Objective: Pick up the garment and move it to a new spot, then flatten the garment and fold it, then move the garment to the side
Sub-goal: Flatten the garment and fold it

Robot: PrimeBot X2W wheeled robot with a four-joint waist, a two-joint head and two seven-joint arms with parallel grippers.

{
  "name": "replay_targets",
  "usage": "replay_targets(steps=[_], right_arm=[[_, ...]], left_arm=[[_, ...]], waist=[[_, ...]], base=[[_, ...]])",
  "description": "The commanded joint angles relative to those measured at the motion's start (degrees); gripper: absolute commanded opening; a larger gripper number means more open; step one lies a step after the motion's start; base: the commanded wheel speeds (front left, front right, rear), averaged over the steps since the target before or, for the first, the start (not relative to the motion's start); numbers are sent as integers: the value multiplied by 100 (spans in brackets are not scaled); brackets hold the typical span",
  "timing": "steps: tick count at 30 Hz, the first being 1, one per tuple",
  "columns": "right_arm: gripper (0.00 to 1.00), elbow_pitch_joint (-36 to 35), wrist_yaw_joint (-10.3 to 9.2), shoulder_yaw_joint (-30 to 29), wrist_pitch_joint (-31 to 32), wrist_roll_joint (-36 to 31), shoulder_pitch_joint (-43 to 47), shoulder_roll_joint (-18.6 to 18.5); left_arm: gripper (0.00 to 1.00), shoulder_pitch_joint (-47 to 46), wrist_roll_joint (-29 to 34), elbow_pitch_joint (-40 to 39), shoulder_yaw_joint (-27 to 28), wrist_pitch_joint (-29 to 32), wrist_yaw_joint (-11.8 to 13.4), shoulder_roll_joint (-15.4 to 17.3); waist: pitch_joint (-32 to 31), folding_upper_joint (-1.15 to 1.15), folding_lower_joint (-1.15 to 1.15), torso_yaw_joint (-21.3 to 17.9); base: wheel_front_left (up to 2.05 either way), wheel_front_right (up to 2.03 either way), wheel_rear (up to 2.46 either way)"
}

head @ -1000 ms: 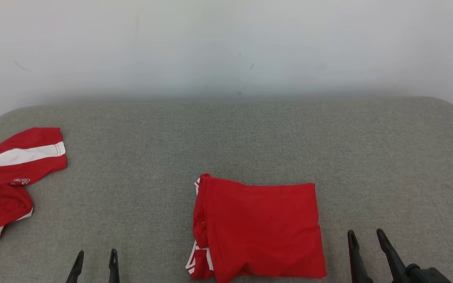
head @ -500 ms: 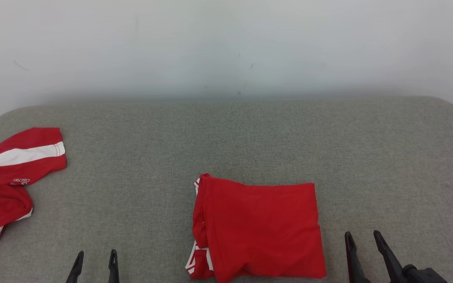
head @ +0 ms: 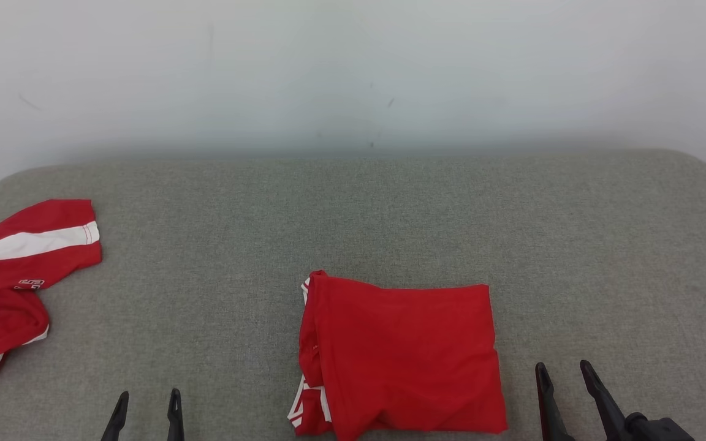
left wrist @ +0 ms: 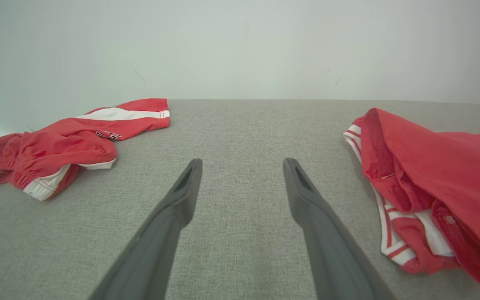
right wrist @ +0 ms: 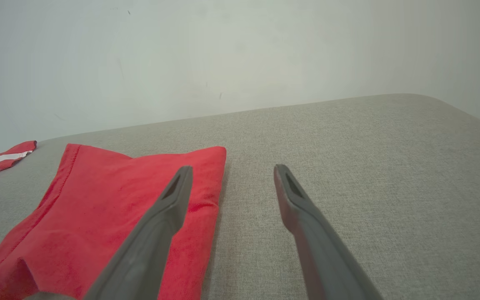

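My right gripper (head: 562, 365) slid slightly toward 7 o'clock; it and my left gripper (head: 149, 392) are spread wide. The folded garment (head: 402, 355) lies at 6 o'clock, with open cushion (head: 604, 233) toward 2.

The folded red garment (head: 402, 355) is soft, matt cloth with a slightly fuzzy nap, and the red-and-white shorts (head: 16, 269) look like smoother sports fabric. The grey cushion (head: 353, 214) is covered in a coarse, matt weave. The left gripper (head: 149, 394) and right gripper (head: 562, 364) have smooth, matt dark fingers, plastic by the look, while the white wall (head: 353, 61) is flat and matt.
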Motion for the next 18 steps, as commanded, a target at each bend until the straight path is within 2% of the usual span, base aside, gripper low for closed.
replay_targets(steps=[1,18], right_arm=[[100,18,-13,3,-6,28,-49,-9],[100,25,-13,15,-6,16,-47,-2]], left_arm=[[100,38,-38,-19,1,-15,28,-4],[100,23,-35,6,4,-15,30,-5]], waist=[[2,0,0,-3],[12,0,0,3]], base=[[0,0,0],[0,0,0]])
